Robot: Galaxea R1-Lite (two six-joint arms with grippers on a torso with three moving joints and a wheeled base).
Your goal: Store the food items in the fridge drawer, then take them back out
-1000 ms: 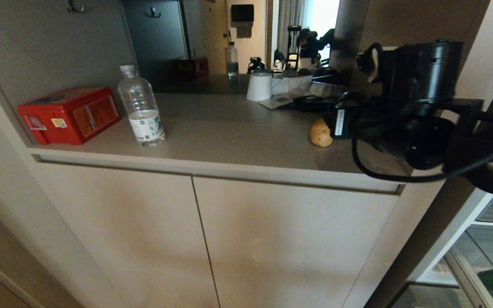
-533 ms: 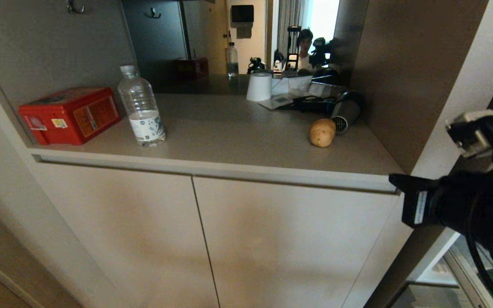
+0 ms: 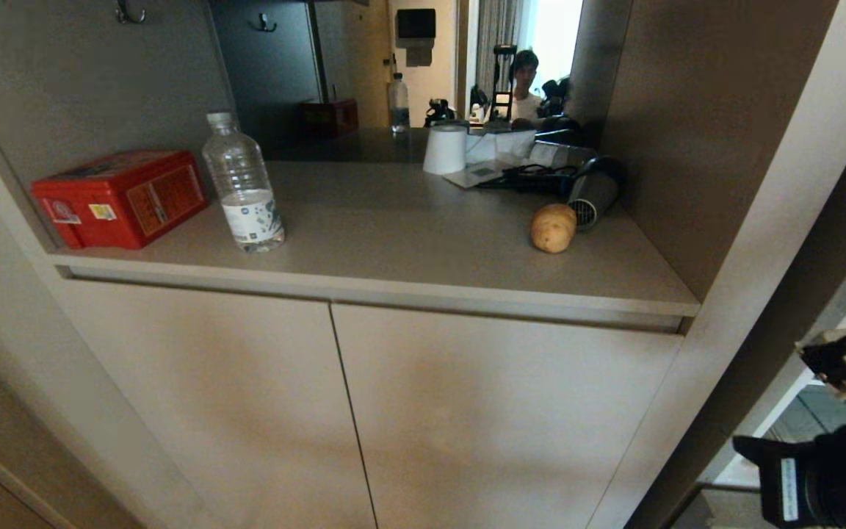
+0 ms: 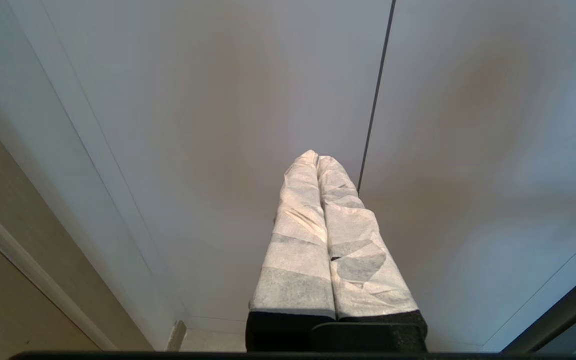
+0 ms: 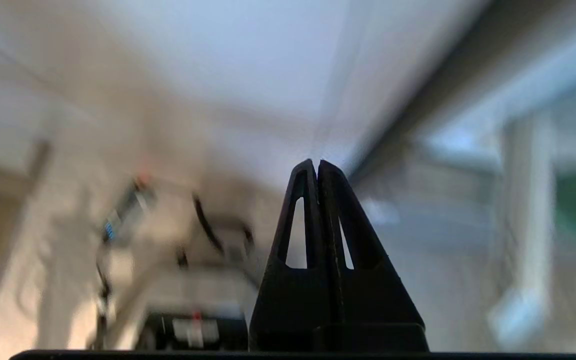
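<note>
While the potato (image 3: 553, 228) lies on the countertop (image 3: 408, 228) at 2 o'clock, just beside the grey hair dryer (image 3: 593, 192) | right gripper (image 5: 317, 167) clenched, holding nothing, its arm low at 4 o'clock | left gripper (image 4: 316, 160) clenched, empty, facing the cabinet doors (image 4: 218, 100) | water bottle (image 3: 242, 184) at 10 o'clock.

Surface: grey-brown counter (image 3: 393, 228) set in a niche above two pale cabinet doors.
Left end: red box (image 3: 120, 197), against the left side wall.
Beside it: clear bottle (image 3: 242, 184), upright, near the front edge.
Back centre: white paper roll (image 3: 445, 148), upright; papers (image 3: 500, 150) and black cord (image 3: 533, 176) just right of it.
Right end: potato (image 3: 553, 228) touching or just beside grey hair dryer (image 3: 593, 195).
</note>
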